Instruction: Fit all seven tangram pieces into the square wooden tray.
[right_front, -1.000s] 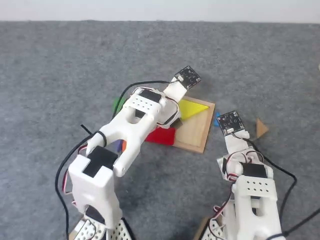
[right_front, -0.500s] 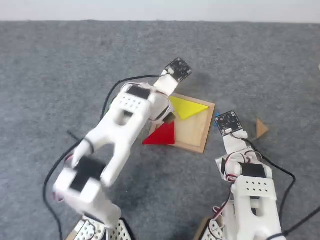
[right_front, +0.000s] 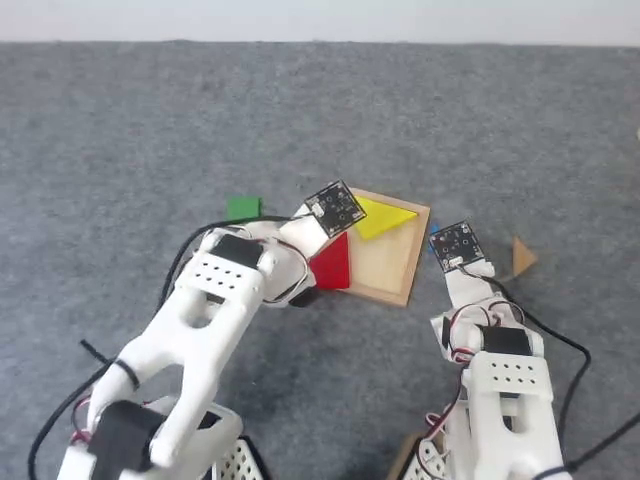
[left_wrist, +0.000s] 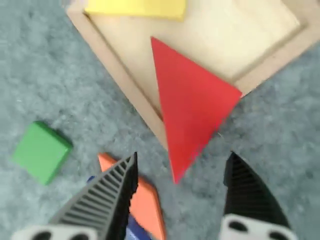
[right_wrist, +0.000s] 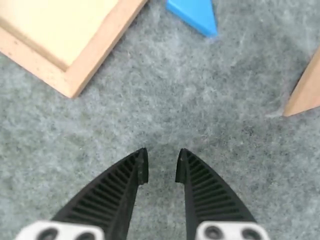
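The square wooden tray (right_front: 386, 292) holds a yellow triangle (right_front: 380, 215) at its far side. A red triangle (right_front: 333, 265) lies across the tray's left rim, half in and half on the carpet. In the left wrist view my left gripper (left_wrist: 180, 175) hovers open just off the red triangle's (left_wrist: 192, 105) outer point, holding nothing. Beside it lie an orange piece (left_wrist: 145, 200) and a green square (left_wrist: 42, 151). My right gripper (right_wrist: 161, 165) stands over bare carpet right of the tray, its tips a narrow gap apart and empty. A blue piece (right_wrist: 195, 12) lies beyond it.
The green square (right_front: 243, 208) sits on the carpet left of the tray. A tan wooden triangle (right_front: 522, 257) lies to the right, past the blue piece (right_front: 433, 240). Open grey carpet stretches behind the tray and to both sides.
My left arm has swung back from over the tray's far left corner toward the front left. The red triangle now shows partly covered on the rim. The right arm has kept still.
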